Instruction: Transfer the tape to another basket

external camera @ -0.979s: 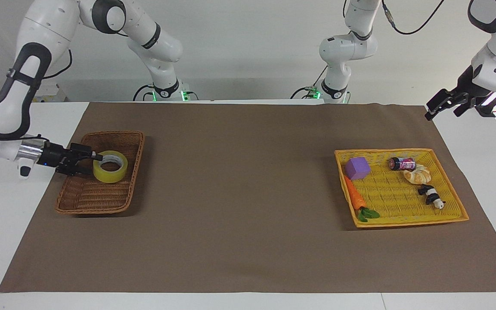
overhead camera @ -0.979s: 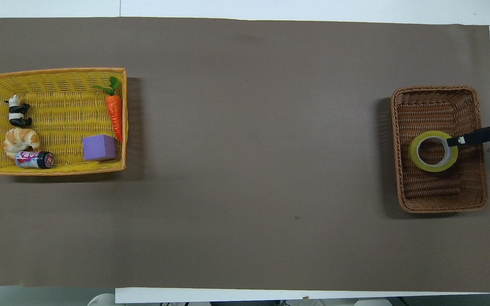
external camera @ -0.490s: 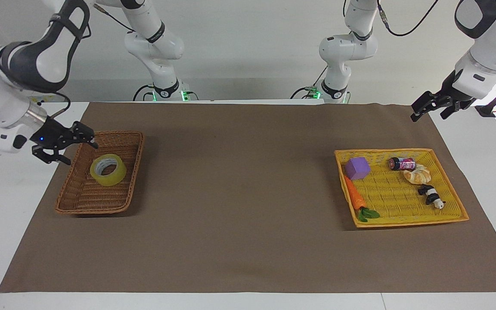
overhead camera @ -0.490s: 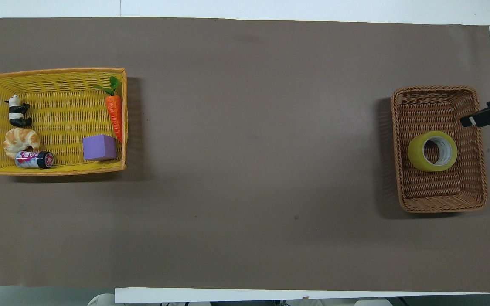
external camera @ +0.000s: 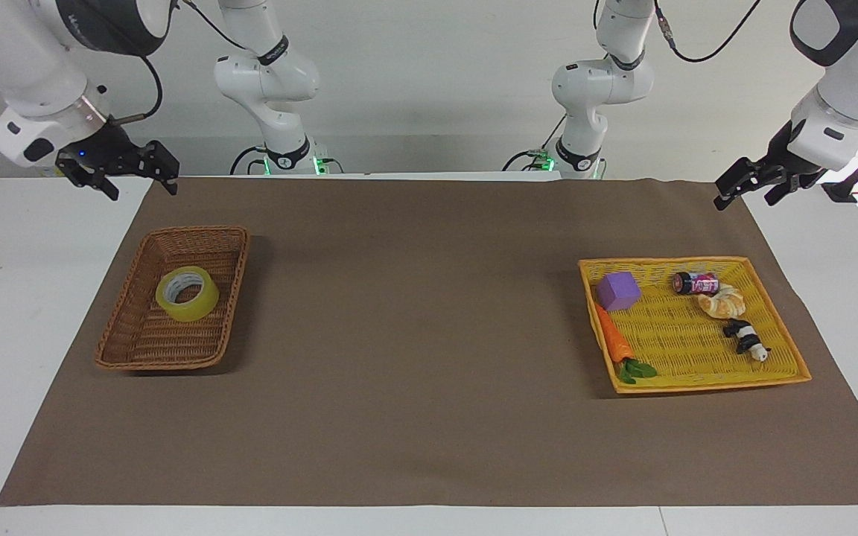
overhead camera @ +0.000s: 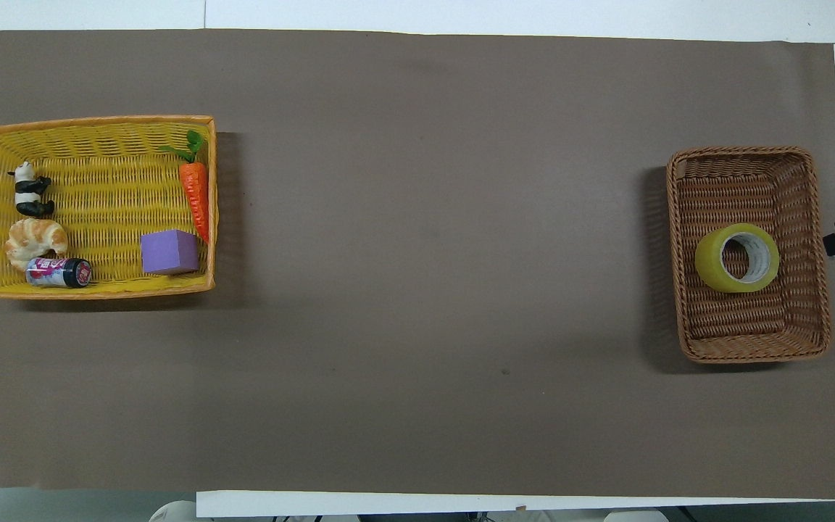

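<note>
This is a robotics lab set up for manipulation trials. Two white robot arms (external camera: 269, 82) are bolted at the edge of a white counter (external camera: 34, 283), with green status lights at their bases and cables trailing along a bare pale wall. A brown mat (external camera: 429, 335) covers the counter, and the props on it are a roll of tape in a brown basket and toys in a yellow tray (external camera: 697, 376): a plastic carrot (external camera: 614, 339), a panda figure (external camera: 748, 339), a purple block (external camera: 618, 289).
</note>
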Available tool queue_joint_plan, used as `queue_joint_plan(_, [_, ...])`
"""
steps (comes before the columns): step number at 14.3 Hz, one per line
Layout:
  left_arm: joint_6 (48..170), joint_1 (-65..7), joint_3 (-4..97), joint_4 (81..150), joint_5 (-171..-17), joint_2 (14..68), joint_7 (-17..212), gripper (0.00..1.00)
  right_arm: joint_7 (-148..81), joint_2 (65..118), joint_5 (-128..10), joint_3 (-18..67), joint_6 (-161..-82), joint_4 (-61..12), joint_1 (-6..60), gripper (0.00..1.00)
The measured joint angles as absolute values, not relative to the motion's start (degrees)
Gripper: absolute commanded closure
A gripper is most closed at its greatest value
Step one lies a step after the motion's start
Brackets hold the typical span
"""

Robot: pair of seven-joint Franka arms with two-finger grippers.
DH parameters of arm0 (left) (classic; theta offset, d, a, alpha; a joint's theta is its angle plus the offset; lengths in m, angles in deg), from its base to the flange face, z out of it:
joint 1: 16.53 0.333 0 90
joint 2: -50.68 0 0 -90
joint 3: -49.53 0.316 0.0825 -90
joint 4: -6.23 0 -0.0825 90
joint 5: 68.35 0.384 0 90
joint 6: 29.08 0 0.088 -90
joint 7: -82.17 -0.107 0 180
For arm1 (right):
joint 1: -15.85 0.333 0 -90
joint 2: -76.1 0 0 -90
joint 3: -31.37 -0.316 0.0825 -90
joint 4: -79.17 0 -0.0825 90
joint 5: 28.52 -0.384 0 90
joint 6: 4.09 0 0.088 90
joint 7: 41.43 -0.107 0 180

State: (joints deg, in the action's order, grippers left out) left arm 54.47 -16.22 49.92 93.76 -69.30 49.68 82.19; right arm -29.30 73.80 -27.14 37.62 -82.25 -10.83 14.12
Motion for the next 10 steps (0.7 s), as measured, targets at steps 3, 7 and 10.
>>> queue_joint_plan(3, [54.46, -16.22, 49.92, 93.76, -69.3, 49.68, 82.19, 0.0, -29.78, 73.48, -27.05, 37.38, -81.67, -10.46, 14.63, 0.0])
queue_joint_plan(7, [54.45, -16.22, 49.92, 93.76, -69.3, 49.68, 82.19, 0.0, -30.33, 73.73, -27.01, 38.04, -81.68, -10.46, 15.6, 0.0])
queue_joint_plan(10, [54.44, -16.22, 49.92, 93.76, -69.3, 49.68, 82.19, 0.0, -30.35, 73.73, -26.99, 38.1, -81.7, -10.45, 15.6, 0.0])
